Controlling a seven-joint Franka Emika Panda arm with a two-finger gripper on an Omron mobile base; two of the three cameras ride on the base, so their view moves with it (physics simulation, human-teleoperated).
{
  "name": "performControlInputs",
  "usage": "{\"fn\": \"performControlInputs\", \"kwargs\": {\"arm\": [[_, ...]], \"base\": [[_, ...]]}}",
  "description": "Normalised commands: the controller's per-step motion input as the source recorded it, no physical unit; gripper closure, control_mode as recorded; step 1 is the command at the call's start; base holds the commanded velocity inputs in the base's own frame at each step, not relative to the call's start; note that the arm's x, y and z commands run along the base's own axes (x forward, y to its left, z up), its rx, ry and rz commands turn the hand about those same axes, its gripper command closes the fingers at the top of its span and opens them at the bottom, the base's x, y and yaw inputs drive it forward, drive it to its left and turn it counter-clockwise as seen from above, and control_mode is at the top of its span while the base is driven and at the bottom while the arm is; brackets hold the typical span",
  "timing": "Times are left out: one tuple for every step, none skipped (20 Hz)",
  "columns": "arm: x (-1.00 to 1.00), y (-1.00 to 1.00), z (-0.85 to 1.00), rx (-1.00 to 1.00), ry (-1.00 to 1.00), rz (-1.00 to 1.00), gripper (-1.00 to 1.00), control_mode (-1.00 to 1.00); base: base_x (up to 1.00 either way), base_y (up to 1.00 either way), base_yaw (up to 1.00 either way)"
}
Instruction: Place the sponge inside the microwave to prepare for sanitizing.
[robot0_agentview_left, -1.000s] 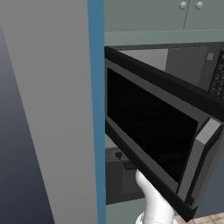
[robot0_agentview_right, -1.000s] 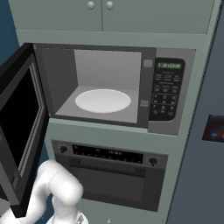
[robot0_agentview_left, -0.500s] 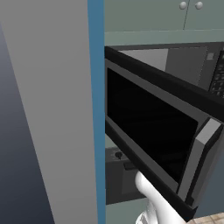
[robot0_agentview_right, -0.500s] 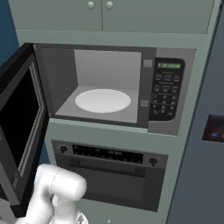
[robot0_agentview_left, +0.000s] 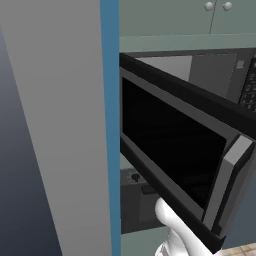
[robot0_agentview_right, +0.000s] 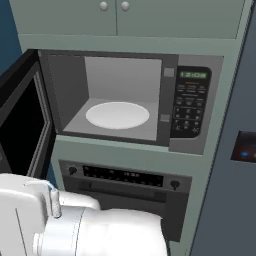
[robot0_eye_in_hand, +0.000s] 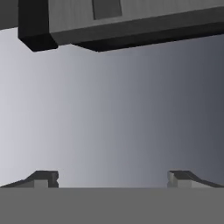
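The microwave (robot0_agentview_right: 125, 105) stands open at mid-frame, its plate (robot0_agentview_right: 117, 114) bare. The gripper (robot0_eye_in_hand: 113, 178) has its jaws apart, empty; fetching the sponge remains.

Pale green cabinets (robot0_agentview_right: 125, 20) up top, two round knobs (robot0_agentview_right: 114, 6) at the door seam. Green wall column (robot0_agentview_right: 130, 155) below them holds a black built-in oven (robot0_agentview_right: 125, 185) with knobs at both ends. Tall grey panel (robot0_agentview_left: 55, 125) on the left, blue strip (robot0_agentview_left: 110, 100) along its edge. Dark grey fridge (robot0_agentview_right: 235, 165) on the right, small blue-lit panel. Light flat, even.
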Motion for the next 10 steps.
{"fn": "performControlInputs", "kwargs": {"arm": [[0.46,0.00,0.00,0.12,0.08,0.22,-1.00,-1.00],[0.64,0.00,-0.07,0.03,0.06,0.19,-1.00,-1.00],[0.93,0.00,-0.24,0.00,0.08,0.07,-1.00,-1.00],[1.00,0.01,-0.37,0.00,0.01,0.01,-1.00,-1.00],[1.00,0.00,-0.40,0.00,0.00,0.00,-1.00,-1.00],[1.00,0.00,-0.45,-0.01,0.00,0.00,-1.00,-1.00],[1.00,0.00,-0.51,-0.03,-0.04,-0.01,-1.00,-1.00],[0.97,0.00,-0.51,-0.01,-0.06,-0.01,-1.00,-1.00],[0.95,0.00,-0.54,0.00,-0.07,-0.02,-1.00,-1.00],[0.86,0.00,-0.48,0.00,-0.09,-0.02,-1.00,-1.00]], "base": [[0.00,0.00,0.00],[0.00,0.00,0.00],[0.00,0.00,0.00],[0.00,0.00,0.00],[0.00,0.00,0.00],[0.00,0.00,0.00],[0.00,0.00,0.00],[0.00,0.00,0.00],[0.00,0.00,0.00],[0.00,0.00,0.00]]}}
